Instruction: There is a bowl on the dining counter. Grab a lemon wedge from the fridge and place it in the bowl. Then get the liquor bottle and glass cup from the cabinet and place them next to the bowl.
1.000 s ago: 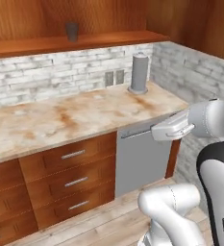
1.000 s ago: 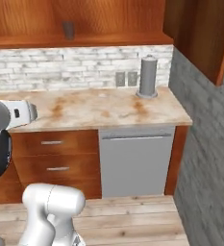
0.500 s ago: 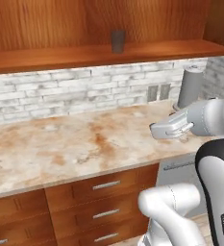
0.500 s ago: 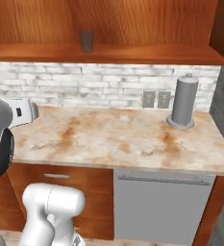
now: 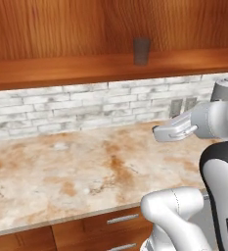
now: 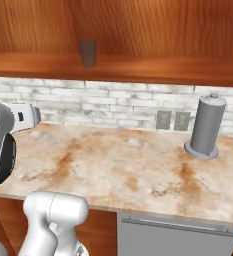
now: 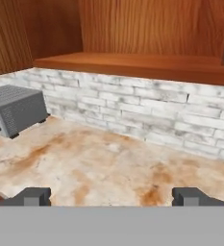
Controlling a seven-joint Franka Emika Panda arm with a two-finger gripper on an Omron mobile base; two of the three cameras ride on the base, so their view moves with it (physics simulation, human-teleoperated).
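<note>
Left base view: The arm rises from the lower right, and the gripper [image 5: 159,133] points left above the counter [image 5: 61,176], level with the lower rows of the brick wall [image 5: 86,110]. Nothing is between the fingers. A wooden shelf [image 5: 61,71] runs above the brick wall, and a dark grey cup [image 5: 141,51] stands upright on it, well above the gripper. Two wall sockets [image 5: 183,105] sit in the brick just behind the hand. The top of a grey cylinder [image 5: 226,88] shows at the right edge behind the arm. Drawer fronts with metal handles [image 5: 123,218] lie below the counter edge.

Right base view: The cup [image 6: 88,52] stands on the shelf [image 6: 138,67], left of centre. On the counter [image 6: 123,170], a tall grey cylinder on a round base [image 6: 205,127] stands upright at the right, just beside the sockets [image 6: 171,120]. The arm enters at the left edge. A grey appliance front [image 6: 173,240] sits under the counter.

Hand view: The two fingertips [image 7: 32,196] stand spread wide apart at the bottom, gripping nothing. A grey toaster [image 7: 15,109] sits on the counter [image 7: 108,168] at the left, close to the brick wall [image 7: 156,115]. The shelf [image 7: 132,65] runs across above. The bowl, lemon wedge and bottle cannot be located.
</note>
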